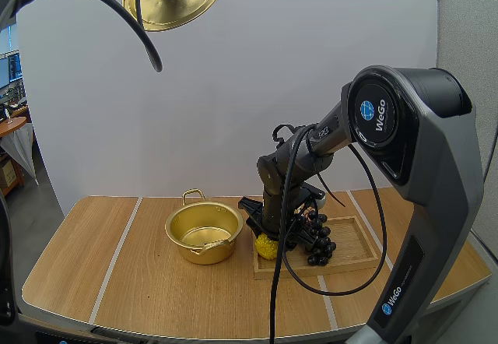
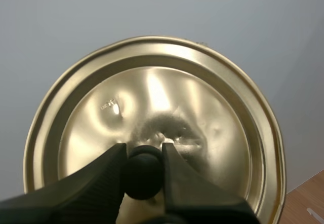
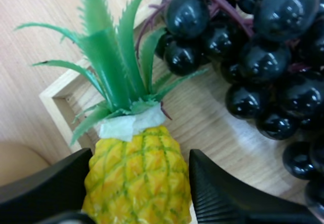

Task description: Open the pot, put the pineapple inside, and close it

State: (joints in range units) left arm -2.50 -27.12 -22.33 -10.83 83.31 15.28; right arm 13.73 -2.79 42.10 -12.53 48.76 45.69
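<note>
Lying at the left edge of the wooden tray [image 1: 311,271], the pineapple [image 3: 136,178] is seen as a small yellow fruit with an orange-green diamond pattern, a pale collar and a crown of stiff green leaves (plainly a plastic one). It is flanked low on the body by the right gripper [image 3: 142,155], whose two black fingers are set against its sides and pinch it. Its base is cut off between the fingers, and whether it rests flat on the tray floor cannot be told. From the high view only the yellow body [image 1: 267,245] can be made out, the crown being masked by the arm. The long axis runs from between the fingers out toward a corner of the tray rim [image 3: 50,95], crown leading, with the leaf tips reaching over the rim. Dark grapes [image 3: 243,57] lie just beside the crown. The open gold pot [image 1: 191,250] stands on the table [image 1: 117,282], near the tray's left edge. The lid [image 2: 202,112] is held high above the table by the left gripper [image 2: 143,149], closed on its black knob [image 2: 143,178]; in the high view the lid [image 1: 173,1] is partly cut off.
</note>
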